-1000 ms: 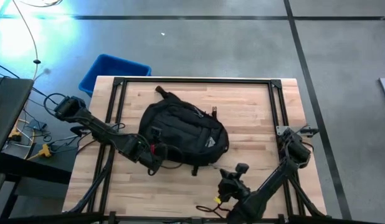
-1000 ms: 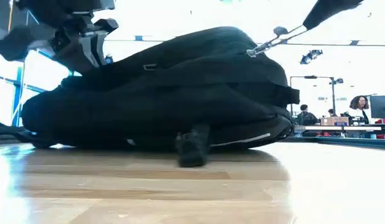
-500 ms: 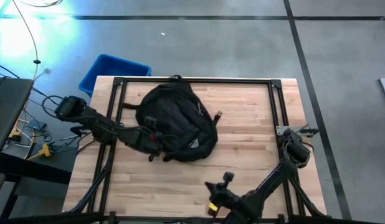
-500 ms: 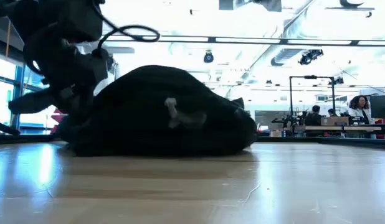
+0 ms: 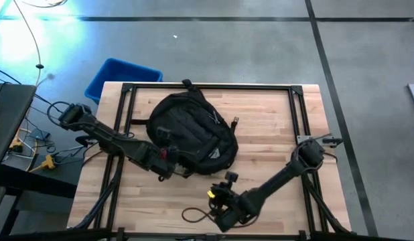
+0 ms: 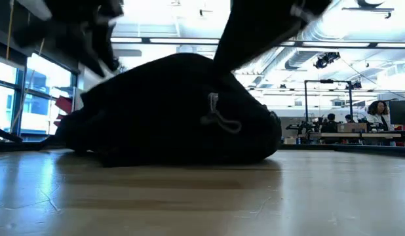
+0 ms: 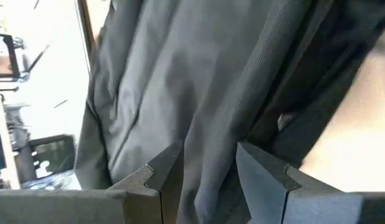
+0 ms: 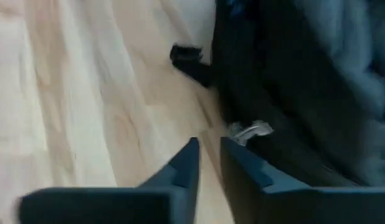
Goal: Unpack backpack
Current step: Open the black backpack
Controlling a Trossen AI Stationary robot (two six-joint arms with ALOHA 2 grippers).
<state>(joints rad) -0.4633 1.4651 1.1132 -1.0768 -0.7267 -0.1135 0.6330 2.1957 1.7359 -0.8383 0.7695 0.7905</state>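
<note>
High view: the backpack (image 5: 191, 134) lies on the wooden table (image 5: 274, 127), toward the far left part of the top, its top loop pointing at the far edge and the blue bin (image 5: 120, 77) standing on the floor just past that corner. The left gripper (image 5: 168, 159) sits against the bag's near-left edge, probably because the straps and zipper runs are reachable there. The right gripper (image 5: 224, 194) hangs over bare wood near the front edge, just short of the bag's near side, likely lining up for the lower seam. Low view: the bag (image 6: 176, 111) fills the middle as a dark rounded mound resting flat on the wood, a pale cord zipper pull (image 6: 219, 118) dangling on its flank; both arms come in from above as dark blurs, and a person (image 6: 376, 115) sits far off in the room behind. Left wrist view: the left gripper (image 7: 199, 174) has its jaws spread with a fold of grey-black fabric (image 7: 180, 87) running between them; whether the fingers (image 7: 267, 171) press that fold I cannot tell, so it reads as an open gripper at the cloth rather than a sure hold. Right wrist view: the right gripper (image 8: 208, 158) shows its jaws only slightly parted, nothing between them, aimed at a small metal pull (image 8: 251, 130) at the bag's edge and a black buckle (image 8: 189, 59) lying on the wood beyond.
</note>
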